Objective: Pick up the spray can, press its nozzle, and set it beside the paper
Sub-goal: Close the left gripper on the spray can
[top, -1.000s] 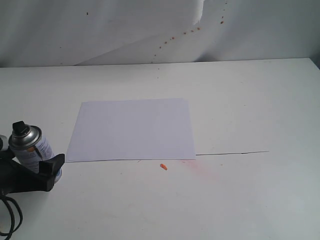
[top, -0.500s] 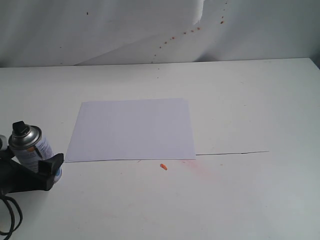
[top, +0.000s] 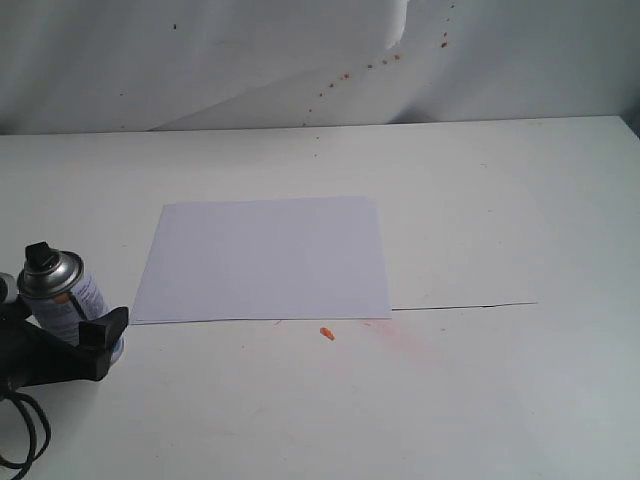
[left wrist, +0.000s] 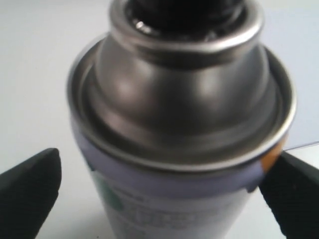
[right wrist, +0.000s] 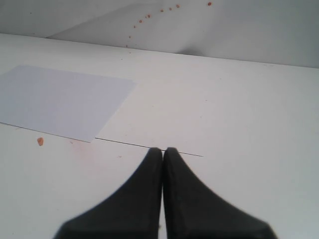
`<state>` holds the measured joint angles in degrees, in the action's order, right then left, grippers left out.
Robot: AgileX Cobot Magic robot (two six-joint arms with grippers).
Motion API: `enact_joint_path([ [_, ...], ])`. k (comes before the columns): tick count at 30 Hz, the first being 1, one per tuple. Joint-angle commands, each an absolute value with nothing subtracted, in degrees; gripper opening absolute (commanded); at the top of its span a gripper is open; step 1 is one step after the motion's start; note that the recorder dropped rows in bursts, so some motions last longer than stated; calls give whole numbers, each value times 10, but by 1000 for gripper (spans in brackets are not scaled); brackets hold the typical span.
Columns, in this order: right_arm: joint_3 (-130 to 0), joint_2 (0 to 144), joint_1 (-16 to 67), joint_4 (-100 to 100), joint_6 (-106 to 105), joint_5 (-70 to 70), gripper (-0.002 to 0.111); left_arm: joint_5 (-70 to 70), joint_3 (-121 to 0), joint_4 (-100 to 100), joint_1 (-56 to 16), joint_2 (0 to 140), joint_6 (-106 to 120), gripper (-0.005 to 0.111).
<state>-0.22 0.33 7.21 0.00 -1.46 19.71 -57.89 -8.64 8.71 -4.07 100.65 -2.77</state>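
**Obs.** Small silver metal spray can (top: 62,298) w/ white printed label stands upright on the white tabletop (top: 500,400). It is just off the corner of the flat, blank, pale-lavender rectangular paper (top: 265,258) nearest the L arm, not touching it. Small black plastic push-button nozzle (top: 40,257) sits on the dome; looks unpressed.

**L gripper** (left wrist: 158,194), black: jaws spread, one each side of the can body below the dome. Wrist view shows a clear gap at one fingertip (left wrist: 30,186). The other sits at or v. near the label; contact uncertain. My read: no grip yet.

**R gripper** (right wrist: 163,149), black: fingers pressed together, holding nothing, well apart from the paper.

**Risks (judgement)**
- Off-centre closure: one finger lands first, so the can slides or tips toward the paper.
- Smooth metal and low grip: can may slip or tilt when the nozzle is pressed.
- Nozzle facing not readable: spray direction unknown.
- Small orange speck (top: 326,332) just off the paper's near edge is not a target.
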Motion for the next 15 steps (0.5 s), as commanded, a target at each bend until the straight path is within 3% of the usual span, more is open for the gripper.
enact_joint_path([
  [1, 0, 0, 69, -4, -14, 195, 0, -591, -90, 80, -39, 1008, -29, 105],
  [15, 0, 0, 69, -4, -14, 195, 0, -627, -79, 78, -39, 1015, -29, 105],
])
